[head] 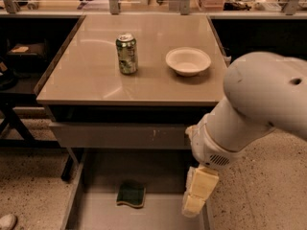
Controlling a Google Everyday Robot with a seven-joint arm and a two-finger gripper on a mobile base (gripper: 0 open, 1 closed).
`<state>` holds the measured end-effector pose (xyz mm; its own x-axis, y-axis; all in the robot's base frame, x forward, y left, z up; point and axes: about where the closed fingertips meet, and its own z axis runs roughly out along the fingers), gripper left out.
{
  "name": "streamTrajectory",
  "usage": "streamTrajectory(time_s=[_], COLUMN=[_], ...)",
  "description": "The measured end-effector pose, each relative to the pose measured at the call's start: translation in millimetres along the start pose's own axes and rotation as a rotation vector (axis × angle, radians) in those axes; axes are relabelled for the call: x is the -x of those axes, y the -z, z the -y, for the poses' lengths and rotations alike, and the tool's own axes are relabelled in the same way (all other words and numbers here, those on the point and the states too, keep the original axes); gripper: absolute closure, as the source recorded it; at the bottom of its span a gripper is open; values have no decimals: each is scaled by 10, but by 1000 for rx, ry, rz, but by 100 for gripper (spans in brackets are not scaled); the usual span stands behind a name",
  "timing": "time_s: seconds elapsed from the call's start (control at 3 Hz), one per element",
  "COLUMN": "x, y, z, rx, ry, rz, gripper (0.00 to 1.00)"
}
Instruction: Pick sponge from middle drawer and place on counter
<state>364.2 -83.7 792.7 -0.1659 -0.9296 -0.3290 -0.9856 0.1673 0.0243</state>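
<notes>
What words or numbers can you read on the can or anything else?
Can on the counter: green print, too small to read.
Bowl, sponge, middle drawer, and the gripper hanging over the drawer's right side: no writing.

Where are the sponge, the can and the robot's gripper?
sponge (131, 194): camera view, green top face.
can (127, 53): camera view, its side.
gripper (193, 205): camera view, its pale tip, right of sponge.

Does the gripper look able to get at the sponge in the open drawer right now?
Probably yes. The gripper hangs low by one side wall of the open middle drawer. The sponge lies uncovered on the drawer floor beside it, with nothing between them.
</notes>
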Motion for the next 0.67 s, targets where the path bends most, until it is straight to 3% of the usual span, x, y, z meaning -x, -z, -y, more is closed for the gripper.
streamTrajectory(time_s=[0.67], x=[37], y=[-288], z=[43], rx=[3], ry=[-20], rz=[28], gripper=[0])
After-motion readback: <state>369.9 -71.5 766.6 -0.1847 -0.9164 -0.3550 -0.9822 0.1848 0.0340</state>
